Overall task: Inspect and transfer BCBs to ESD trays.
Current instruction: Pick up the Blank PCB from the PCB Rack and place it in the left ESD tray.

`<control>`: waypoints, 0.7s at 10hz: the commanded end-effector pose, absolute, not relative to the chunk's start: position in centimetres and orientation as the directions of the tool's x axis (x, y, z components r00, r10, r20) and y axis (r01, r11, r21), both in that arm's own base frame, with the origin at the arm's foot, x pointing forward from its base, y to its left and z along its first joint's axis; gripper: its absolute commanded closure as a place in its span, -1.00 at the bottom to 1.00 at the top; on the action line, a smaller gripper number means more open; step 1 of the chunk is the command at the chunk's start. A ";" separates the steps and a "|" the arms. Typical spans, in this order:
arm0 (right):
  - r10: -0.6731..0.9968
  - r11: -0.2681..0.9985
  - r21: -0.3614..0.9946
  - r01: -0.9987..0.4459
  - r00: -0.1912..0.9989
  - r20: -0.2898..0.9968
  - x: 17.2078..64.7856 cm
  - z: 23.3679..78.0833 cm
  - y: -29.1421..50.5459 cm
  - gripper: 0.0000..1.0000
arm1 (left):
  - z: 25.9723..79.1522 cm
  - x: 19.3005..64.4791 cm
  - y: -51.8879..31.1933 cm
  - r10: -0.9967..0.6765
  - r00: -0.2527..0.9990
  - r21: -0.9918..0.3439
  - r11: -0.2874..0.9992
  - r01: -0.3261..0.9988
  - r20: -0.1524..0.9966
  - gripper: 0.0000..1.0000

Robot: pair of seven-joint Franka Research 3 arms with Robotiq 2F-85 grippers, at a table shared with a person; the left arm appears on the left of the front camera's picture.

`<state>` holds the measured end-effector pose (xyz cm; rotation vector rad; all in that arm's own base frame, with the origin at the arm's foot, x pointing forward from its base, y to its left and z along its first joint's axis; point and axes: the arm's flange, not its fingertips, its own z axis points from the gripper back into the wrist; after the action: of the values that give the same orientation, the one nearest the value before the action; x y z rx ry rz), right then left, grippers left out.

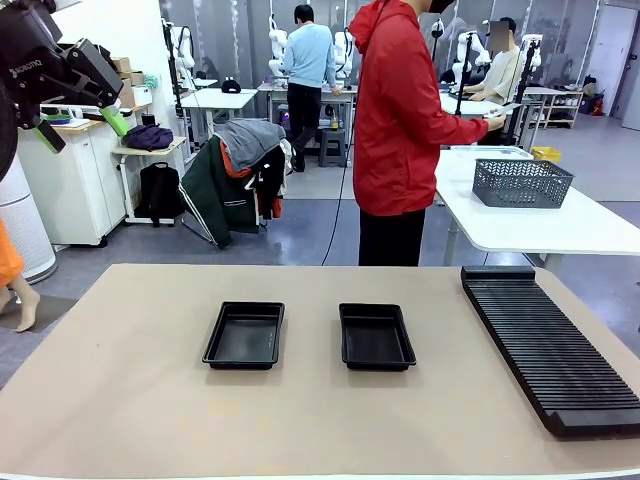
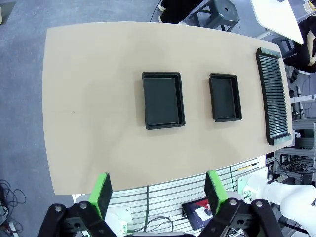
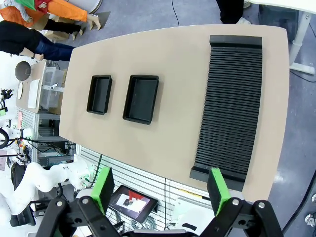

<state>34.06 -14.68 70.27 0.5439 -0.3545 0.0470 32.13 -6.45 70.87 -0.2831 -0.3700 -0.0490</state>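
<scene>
**Two black trays lie lengthwise on the tan table, both claws wide open above**

Nearest are the two claws, both high over the table. The left gripper (image 2: 158, 193) has its green-padded fingers spread wide with nothing between them; the right gripper (image 3: 160, 190) is spread just the same, gripping nothing.

Below them lies the table (image 1: 130, 400), a matte tan top with rounded corners.

The ESD trays sit side by side near its middle, apart from each other. Both the left-hand tray (image 1: 245, 335) and the right-hand tray (image 1: 376, 336) are shallow black plastic rectangles with raised, flared rims and a faint sheen on their smooth floors. Each has its long axis running from the robot's side towards the far side, short ends facing the person, and the two lie roughly parallel.

Along the robot's right lies a long black ribbed rack (image 1: 550, 345), its slots crossing its width, its length also running near to far.

Past the far edge a person in a red hooded jacket (image 1: 400, 110) stands turned away. Beside them, a grey wire mesh basket (image 1: 520, 182) rests on a white table (image 1: 560, 228).
</scene>
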 end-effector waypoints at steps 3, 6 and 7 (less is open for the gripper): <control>-0.053 0.856 0.500 -0.133 0.939 0.341 34.0 70.2 -14.7 -1.00 | 70.8 32.1 -6.4 0.004 0.933 -0.265 0.959 0.098 0.361 -1.00; -0.053 0.856 0.500 -0.133 0.939 0.341 34.0 70.2 -14.7 -1.00 | 70.8 32.1 -6.4 0.004 0.933 -0.265 0.959 0.098 0.361 -1.00; -0.053 0.856 0.500 -0.133 0.939 0.341 34.0 70.2 -14.7 -1.00 | 70.8 32.1 -6.4 0.004 0.933 -0.265 0.959 0.098 0.361 -1.00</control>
<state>34.06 -14.68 70.28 0.5438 -0.3545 0.0470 32.13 -6.45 70.87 -0.2831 -0.3700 -0.0491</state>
